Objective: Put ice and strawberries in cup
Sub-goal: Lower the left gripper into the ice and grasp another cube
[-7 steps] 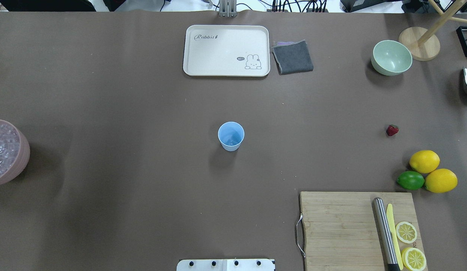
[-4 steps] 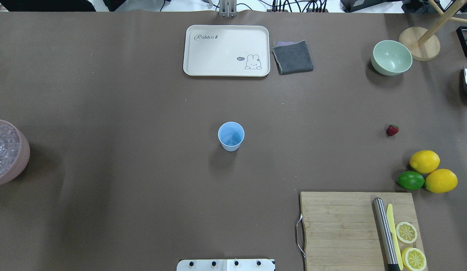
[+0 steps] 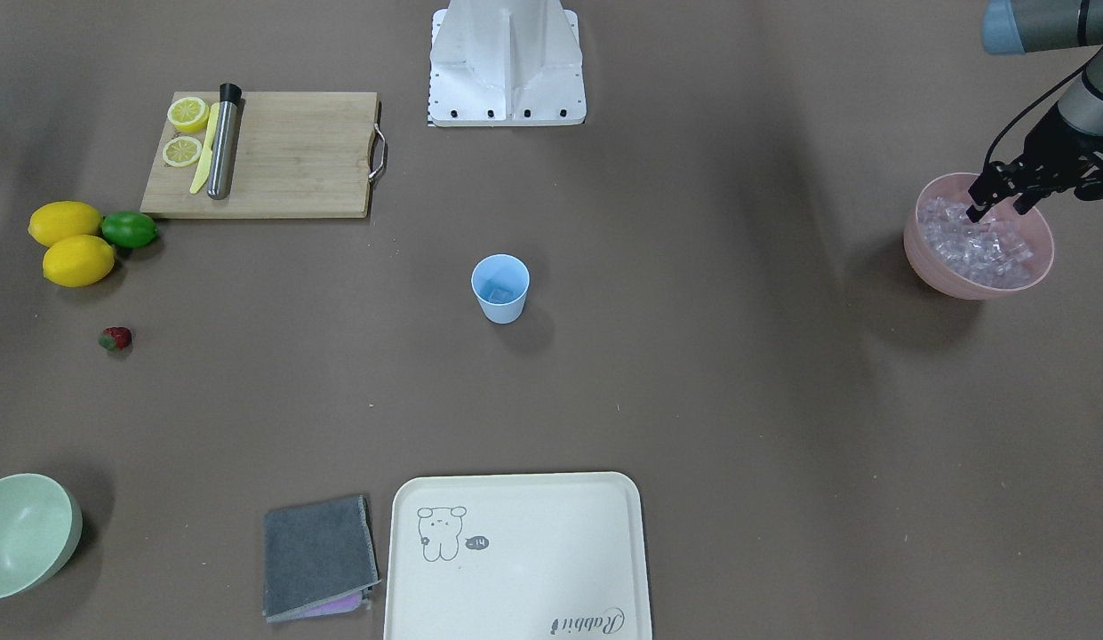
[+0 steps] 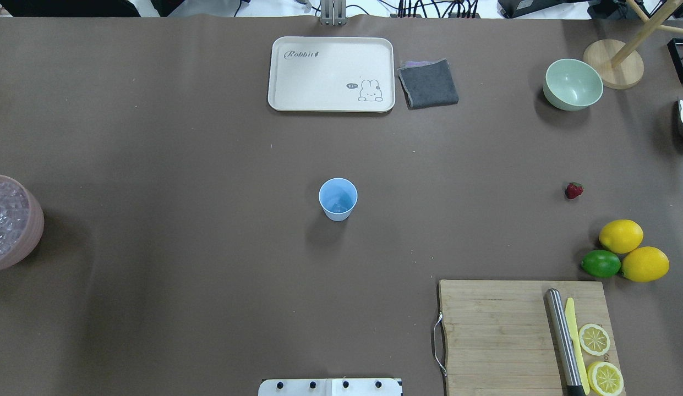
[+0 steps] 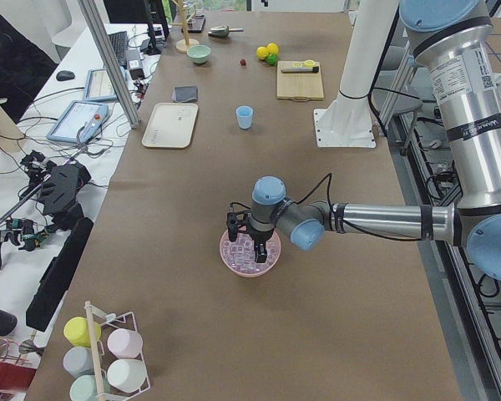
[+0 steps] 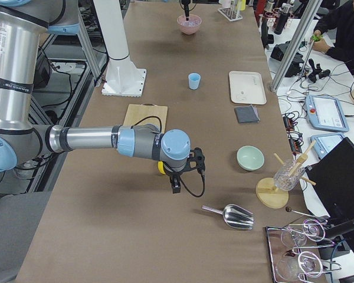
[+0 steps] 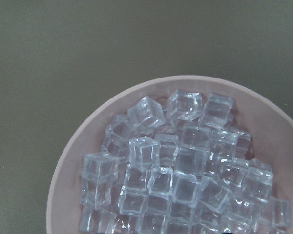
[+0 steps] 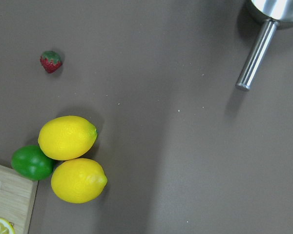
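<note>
**Left gripper over the ice bowl; strawberry lies outside the cup**

Cup (image 4: 338, 199): light blue, upright, near the middle of the table (image 4: 209, 231). A pale glassy shape sits at its bottom and reads as ice; the number of cubes cannot be told.

Pink bowl (image 3: 978, 286): at the table end on the robot's left, well apart from the cup. It is heaped with clear ice (image 7: 185, 180) cubes, piled close to the rim on one side.

Left gripper (image 3: 997, 207): directly above the pink bowl, fingers spread, tips a little above the top cubes. Whether a cube lies between the fingers cannot be told.

Strawberry (image 4: 574, 190): on the bare table toward the robot's right, well apart from the cup, near two lemons (image 4: 621, 236) and a lime (image 4: 600, 263) that touch one another.

Right gripper (image 6: 176, 187): hangs above the table near the lemons, seen only from the side camera; its fingers are wide apart.

Other holders: the cutting board (image 4: 495, 330) carries two lemon halves (image 4: 594, 339), a metal cylinder (image 4: 564, 341) and a yellow knife (image 4: 575, 344) lying side by side. The pale green bowl (image 4: 572, 83) stands mouth up at the far right. The tray (image 4: 319, 77) lies at the far edge, a grey cloth (image 4: 428, 83) just beside it. A metal scoop (image 6: 236, 216) lies on the table beyond the lemons.
</note>
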Controlling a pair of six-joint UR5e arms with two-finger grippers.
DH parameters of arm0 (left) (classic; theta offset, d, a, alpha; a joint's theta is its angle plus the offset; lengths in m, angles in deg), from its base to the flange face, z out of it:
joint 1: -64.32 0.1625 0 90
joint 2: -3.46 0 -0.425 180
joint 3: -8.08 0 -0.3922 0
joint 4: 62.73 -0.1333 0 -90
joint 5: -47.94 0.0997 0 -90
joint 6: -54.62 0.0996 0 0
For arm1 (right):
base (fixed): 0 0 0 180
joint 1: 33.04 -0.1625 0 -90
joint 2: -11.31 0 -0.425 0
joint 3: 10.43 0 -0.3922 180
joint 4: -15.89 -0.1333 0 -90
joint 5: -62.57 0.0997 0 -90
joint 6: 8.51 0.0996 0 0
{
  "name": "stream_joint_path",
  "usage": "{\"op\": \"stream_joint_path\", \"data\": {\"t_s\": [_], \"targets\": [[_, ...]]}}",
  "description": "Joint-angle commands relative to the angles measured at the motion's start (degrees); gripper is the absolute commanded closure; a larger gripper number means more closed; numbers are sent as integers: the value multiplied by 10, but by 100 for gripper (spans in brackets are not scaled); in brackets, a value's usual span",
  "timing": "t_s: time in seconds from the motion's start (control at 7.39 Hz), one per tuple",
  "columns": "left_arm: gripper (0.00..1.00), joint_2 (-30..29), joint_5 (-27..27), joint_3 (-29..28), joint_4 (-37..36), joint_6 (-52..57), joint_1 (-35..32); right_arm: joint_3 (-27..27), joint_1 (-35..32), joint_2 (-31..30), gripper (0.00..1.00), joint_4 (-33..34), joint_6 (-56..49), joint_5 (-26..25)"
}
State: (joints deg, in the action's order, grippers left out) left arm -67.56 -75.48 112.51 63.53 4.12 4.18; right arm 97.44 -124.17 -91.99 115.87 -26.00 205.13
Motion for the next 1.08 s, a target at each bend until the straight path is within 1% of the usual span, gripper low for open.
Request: {"op": "stream_joint_path", "data": {"t_s": [0.0,0.14,0.41,0.54,0.68,0.95], "targets": [[21,-7,0,-2,13,-58,40,5,0,-4,0,0,0,0],[23,-2,2,-5,29,-65,54,6,0,-5,0,0,0,0],[27,10,5,-8,38,-63,54,7,0,-8,0,0,0,0],[30,10,7,-14,42,-62,54,7,0,-8,0,0,0,0],[30,6,7,-19,43,-63,54,7,0,-9,0,0,0,0],[35,3,6,-20,43,-63,55,7,0,-9,0,0,0,0]]}}
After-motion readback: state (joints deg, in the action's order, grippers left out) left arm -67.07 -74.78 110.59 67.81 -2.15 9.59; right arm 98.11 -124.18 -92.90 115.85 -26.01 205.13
